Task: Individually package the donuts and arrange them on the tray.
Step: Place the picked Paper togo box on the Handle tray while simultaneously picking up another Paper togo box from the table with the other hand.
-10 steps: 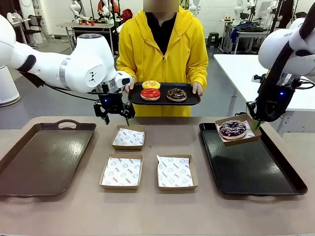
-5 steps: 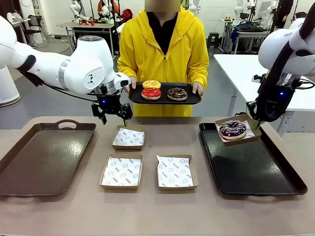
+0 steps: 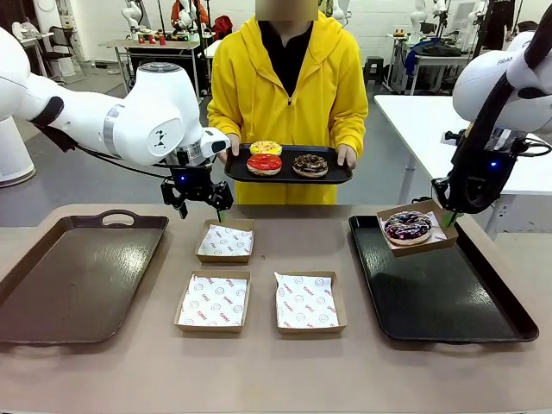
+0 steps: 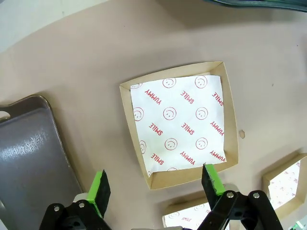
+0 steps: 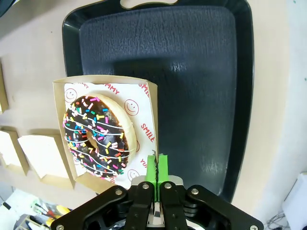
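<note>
A person holds a small black tray [image 3: 336, 177] with yellow [image 3: 265, 147], red [image 3: 264, 163] and chocolate brown [image 3: 310, 165] donuts on it. The purple sprinkled donut [image 3: 408, 226] [image 5: 100, 136] lies in a paper-lined box [image 3: 444, 241] [image 5: 146, 103]. My right gripper [image 3: 450, 216] [image 5: 157, 165] is shut on that box's edge and holds it just above the far left corner of the black table tray [image 3: 440, 302] [image 5: 192, 72]. My left gripper [image 3: 200, 203] [image 4: 156, 184] hangs open above the far empty box [image 3: 226, 241] [image 4: 180, 124].
A brown tray [image 3: 78, 272] [image 4: 33, 148] lies at the table's left. Two more empty lined boxes [image 3: 213, 302] [image 3: 306, 302] sit near the front middle. The person stands at the far edge, holding the small tray over it.
My left gripper has shifted slightly to the left above the far box. The right gripper and its box have not moved.
</note>
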`<action>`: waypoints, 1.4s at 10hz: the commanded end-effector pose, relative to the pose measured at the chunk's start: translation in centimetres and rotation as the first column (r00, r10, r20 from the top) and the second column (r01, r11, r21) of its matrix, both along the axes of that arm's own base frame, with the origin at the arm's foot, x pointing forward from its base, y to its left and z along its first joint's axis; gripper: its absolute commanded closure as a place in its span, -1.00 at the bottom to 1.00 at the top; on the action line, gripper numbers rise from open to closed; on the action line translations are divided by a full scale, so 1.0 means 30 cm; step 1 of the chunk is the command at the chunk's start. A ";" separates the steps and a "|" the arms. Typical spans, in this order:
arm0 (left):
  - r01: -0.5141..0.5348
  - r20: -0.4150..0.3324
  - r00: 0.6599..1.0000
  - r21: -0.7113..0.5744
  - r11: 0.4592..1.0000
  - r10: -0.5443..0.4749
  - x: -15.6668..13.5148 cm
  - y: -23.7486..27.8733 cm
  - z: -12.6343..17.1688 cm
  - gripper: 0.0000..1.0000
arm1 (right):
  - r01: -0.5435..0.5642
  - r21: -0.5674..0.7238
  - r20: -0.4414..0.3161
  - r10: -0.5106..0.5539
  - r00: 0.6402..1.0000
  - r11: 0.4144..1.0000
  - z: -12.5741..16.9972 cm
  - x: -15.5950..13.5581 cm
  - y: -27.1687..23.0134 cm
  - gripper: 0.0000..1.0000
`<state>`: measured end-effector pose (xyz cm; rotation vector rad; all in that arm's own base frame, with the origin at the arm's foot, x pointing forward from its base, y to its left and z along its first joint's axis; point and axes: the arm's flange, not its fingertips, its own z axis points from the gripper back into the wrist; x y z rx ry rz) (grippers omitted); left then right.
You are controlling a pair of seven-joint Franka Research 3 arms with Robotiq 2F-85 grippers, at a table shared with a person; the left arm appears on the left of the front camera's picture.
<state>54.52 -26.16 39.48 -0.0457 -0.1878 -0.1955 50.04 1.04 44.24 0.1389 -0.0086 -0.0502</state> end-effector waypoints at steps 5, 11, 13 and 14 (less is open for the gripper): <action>-0.035 -0.087 0.996 -0.042 0.998 0.032 0.045 0.034 -0.018 -1.00 | 0.076 -0.027 -0.062 -0.077 0.995 0.997 -0.055 0.103 0.066 0.98; -0.063 -0.162 0.985 0.028 0.998 0.066 0.137 0.040 -0.117 -1.00 | 0.020 -0.050 -0.070 -0.024 0.997 0.999 -0.139 0.208 0.092 0.98; -0.078 -0.159 0.984 0.049 0.996 0.085 0.147 0.031 -0.138 -1.00 | 0.012 -0.049 -0.065 -0.015 0.998 0.999 -0.169 0.233 0.105 0.98; -0.078 -0.157 0.984 0.052 0.996 0.085 0.150 0.031 -0.142 -1.00 | 0.014 -0.053 -0.060 -0.017 0.998 0.999 -0.189 0.245 0.116 0.98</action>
